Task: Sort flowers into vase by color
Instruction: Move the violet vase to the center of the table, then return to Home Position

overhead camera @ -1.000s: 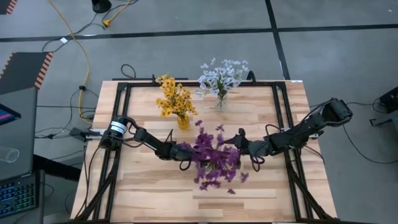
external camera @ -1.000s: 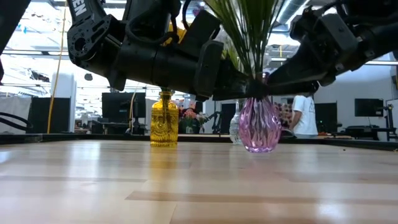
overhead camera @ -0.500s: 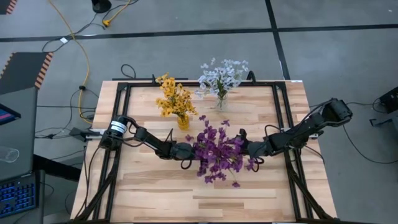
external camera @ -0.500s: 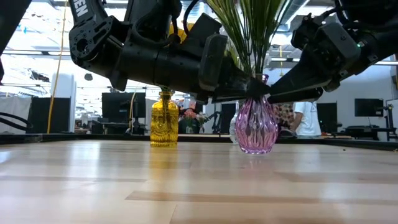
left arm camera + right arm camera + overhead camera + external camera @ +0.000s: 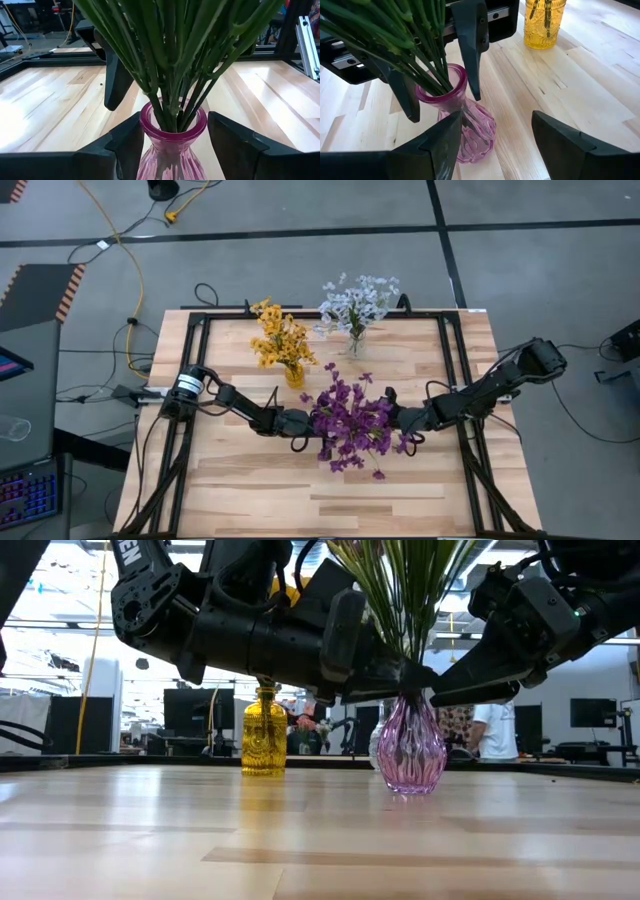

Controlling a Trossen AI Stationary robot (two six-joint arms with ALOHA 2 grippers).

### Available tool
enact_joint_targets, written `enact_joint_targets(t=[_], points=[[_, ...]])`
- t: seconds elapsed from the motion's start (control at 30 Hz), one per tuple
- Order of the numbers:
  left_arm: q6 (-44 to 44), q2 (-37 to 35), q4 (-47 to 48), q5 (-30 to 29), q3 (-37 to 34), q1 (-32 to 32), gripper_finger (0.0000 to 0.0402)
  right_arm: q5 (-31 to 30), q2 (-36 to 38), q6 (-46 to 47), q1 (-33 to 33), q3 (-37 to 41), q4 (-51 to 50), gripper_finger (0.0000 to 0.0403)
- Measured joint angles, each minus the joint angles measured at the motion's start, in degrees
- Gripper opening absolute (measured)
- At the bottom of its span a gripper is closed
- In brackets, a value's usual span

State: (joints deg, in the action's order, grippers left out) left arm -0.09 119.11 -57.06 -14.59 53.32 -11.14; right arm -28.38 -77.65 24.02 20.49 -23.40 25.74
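A pink glass vase (image 5: 410, 755) stands upright on its base at the table's middle, holding the purple flowers (image 5: 350, 425) by their green stems (image 5: 170, 65). My left gripper (image 5: 312, 423) reaches in level from the table's left, its fingers (image 5: 127, 142) on either side of the vase's neck (image 5: 172, 132). My right gripper (image 5: 400, 420) stands open just right of the vase, its fingers (image 5: 440, 145) short of the vase's body. Behind them, yellow flowers (image 5: 280, 340) sit in a yellow vase (image 5: 263, 735) and white flowers (image 5: 355, 305) in a clear vase (image 5: 356, 343). My left gripper's fingers flank the pink vase's neck just under the rim (image 5: 150, 122), level, from the table's left. A thin gap shows at one finger (image 5: 220, 135). Whether the other finger touches the neck, I cannot tell. The vase stands on the table by itself.
Black frame rails (image 5: 195, 380) run along the table's left, right and far sides. Bare wood lies toward the near edge (image 5: 330, 500). A person in a white shirt (image 5: 490, 730) stands in the room beyond the table.
The pink vase, tilted with its base just off the wood a second ago, has come upright and now stands on the table. The purple flower heads have swung from the near side toward the far edge. My left gripper has rolled slightly.
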Motion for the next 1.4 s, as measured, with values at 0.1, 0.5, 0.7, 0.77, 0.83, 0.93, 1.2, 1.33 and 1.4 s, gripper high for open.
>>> enact_joint_targets(t=[0.1, 0.5, 0.7, 0.77, 0.83, 0.93, 1.2, 1.33, 1.4], points=[[-0.2, -0.1, 0.0, 0.0, 0.0, 0.0, 0.0204, 0.0, 0.0, 0.0, 0.0, 0.0, 0.0, 0.0269], [-1.6, -7.2, 16.9, 0.3, -0.1, 0.0, 0.0204, 0.0, 0.0, 0.0, 0.0, 0.0, -0.1, 0.0269], [-1.7, -11.9, 26.1, 0.4, -0.1, 0.0, 0.0204, 0.0, 0.0, 0.0, 0.0, 0.0, -0.1, 0.0269], [-1.5, -13.2, 28.9, 0.4, -0.1, 0.0, 0.0204, 0.0, 0.0, 0.0, 0.0, 0.0, -0.4, 0.0269], [-1.5, -14.3, 31.4, 0.4, -0.1, 0.0, 0.0204, 0.0, 0.6, 0.2, 0.0, 0.0, -1.8, 0.0269], [-0.9, -15.6, 34.2, 0.4, -0.1, 0.0, 0.0197, 0.0, 2.3, 1.8, 0.0, 0.0, -4.9, 0.0269], [-0.6, -21.0, 44.3, 0.4, -0.1, -0.2, 0.0156, 0.1, 12.3, 3.6, 0.2, 0.1, -16.8, 0.0269], [-0.6, -25.1, 49.6, 0.3, -0.5, -0.2, 0.0133, 0.1, 19.3, 3.5, 0.2, 0.1, -25.0, 0.0269], [0.0, -28.0, 49.8, 0.4, -2.0, -0.2, 0.0120, 0.1, 23.0, 3.5, 0.2, 0.1, -28.9, 0.0269]])
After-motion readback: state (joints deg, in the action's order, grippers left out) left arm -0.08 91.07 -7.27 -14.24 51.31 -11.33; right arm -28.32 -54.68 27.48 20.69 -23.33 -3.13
